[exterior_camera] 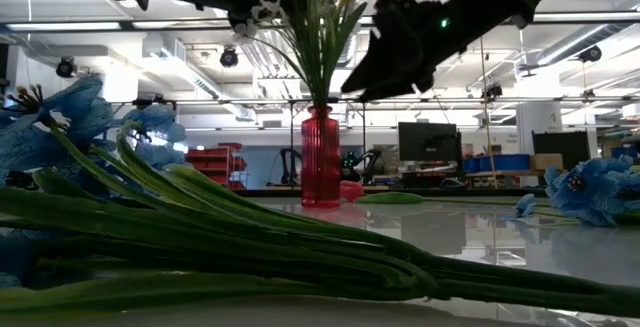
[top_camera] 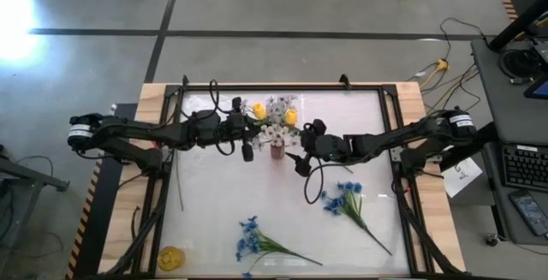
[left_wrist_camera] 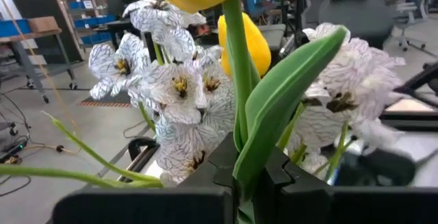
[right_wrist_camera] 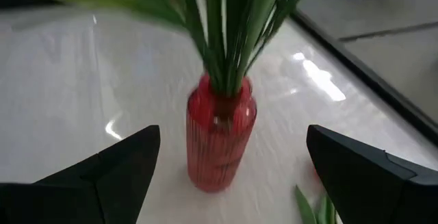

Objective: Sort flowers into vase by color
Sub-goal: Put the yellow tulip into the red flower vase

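1. Red ribbed glass is standing out on the pale worktop (top_camera: 214,203): the red vase (top_camera: 277,150) is sitting toward the far edge, already carrying white blossom sprays (top_camera: 276,119) and a yellow tulip (top_camera: 290,117).
2. Left gripper (top_camera: 247,132) is holding its jaws clenched on a second yellow tulip (top_camera: 259,110), just beside the bouquet.
3. Right gripper (top_camera: 301,161) is hovering near the vase with jaws released, holding nothing.
4. By my judgement the sort is partly done: two blue bunches (top_camera: 257,239) (top_camera: 349,201) are lying on the near half, well apart from the vase.
5. A yellow round object (top_camera: 171,258) is sitting at the near-left corner; what it is I cannot tell.
6. Only the left wrist view is showing the stem gripped; the right wrist and low views are showing stems entering the vase neck.
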{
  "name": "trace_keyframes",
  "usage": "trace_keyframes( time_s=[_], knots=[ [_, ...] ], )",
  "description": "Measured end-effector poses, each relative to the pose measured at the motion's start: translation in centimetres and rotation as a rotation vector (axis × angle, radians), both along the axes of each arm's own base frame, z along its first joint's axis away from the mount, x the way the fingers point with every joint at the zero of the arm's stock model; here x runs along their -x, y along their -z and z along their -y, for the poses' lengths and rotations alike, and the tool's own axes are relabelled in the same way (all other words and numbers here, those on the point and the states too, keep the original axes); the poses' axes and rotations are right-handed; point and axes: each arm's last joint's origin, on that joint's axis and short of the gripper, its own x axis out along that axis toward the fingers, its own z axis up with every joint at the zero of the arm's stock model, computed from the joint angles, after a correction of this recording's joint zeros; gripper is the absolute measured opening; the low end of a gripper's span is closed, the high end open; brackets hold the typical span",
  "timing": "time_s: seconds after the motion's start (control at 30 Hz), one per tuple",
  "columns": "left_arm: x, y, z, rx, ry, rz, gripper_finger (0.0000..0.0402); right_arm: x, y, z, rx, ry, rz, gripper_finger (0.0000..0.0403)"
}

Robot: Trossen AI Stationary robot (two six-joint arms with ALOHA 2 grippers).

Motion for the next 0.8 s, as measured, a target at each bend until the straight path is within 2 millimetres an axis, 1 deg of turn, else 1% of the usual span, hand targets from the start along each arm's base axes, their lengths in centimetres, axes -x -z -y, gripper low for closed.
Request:
trace_keyframes(
  time_s=[0.17, 0.37, 0.5, 0.8],
  knots=[
    [-0.5, 0.0, -0.1, 0.001, -0.003, 0.040, 0.0000, -0.8, 1.8, 0.6, -0.010, 0.003, -0.042, 0.0361],
    [-0.9, 0.7, -0.1, 0.006, -0.013, 0.012, 0.0000, -2.2, 3.5, 1.8, -0.019, -0.023, 0.001, 0.0361],
    [-1.4, 1.5, -0.3, 0.004, -0.075, -0.007, 0.0000, -2.9, 4.7, 2.5, -0.039, -0.037, 0.026, 0.0361],
    [-2.6, 2.4, -0.6, 0.022, -0.138, 0.048, 0.0000, -4.1, 6.0, 2.7, -0.058, -0.046, 0.034, 0.0361]
  ],
)
